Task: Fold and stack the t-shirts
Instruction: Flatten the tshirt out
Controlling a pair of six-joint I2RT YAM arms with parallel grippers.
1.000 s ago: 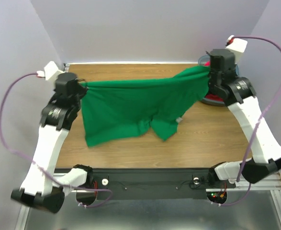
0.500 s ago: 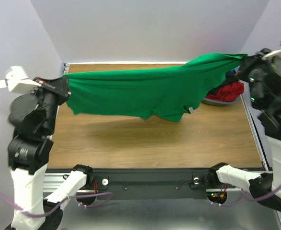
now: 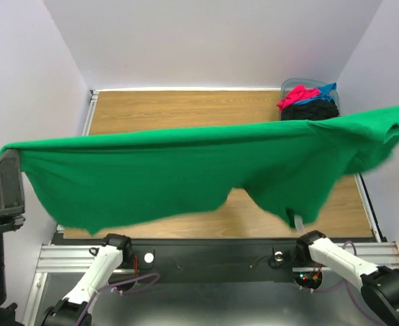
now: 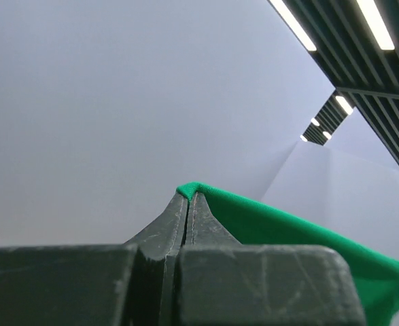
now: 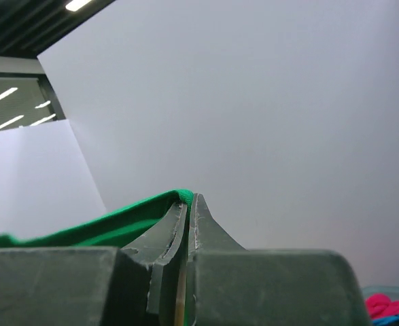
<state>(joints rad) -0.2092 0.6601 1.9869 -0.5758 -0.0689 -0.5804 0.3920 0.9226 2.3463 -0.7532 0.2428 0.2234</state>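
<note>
The bright green t-shirt point(image 3: 185, 170) hangs stretched wide, high above the table, close to the top camera. My left gripper point(image 4: 189, 197) is shut on its left end, the green cloth point(image 4: 281, 231) running off to the right. My right gripper point(image 5: 189, 198) is shut on its right end, the cloth point(image 5: 83, 231) running left. In the top view the left gripper point(image 3: 9, 159) is at the far left edge; the right gripper is out of frame on the right. Pink-red point(image 3: 296, 95), blue point(image 3: 325, 90) and black point(image 3: 311, 110) shirts lie piled in the bin.
The grey-blue bin point(image 3: 287, 85) stands at the table's back right corner. The wooden table point(image 3: 179, 109) lies below the shirt, with white walls close on the left, back and right. The arm bases point(image 3: 111, 248) sit at the near edge.
Both arms have risen and spread outward, raising the green shirt, already held up and taut, still higher, much nearer the top camera. The right gripper has left the top view.
</note>
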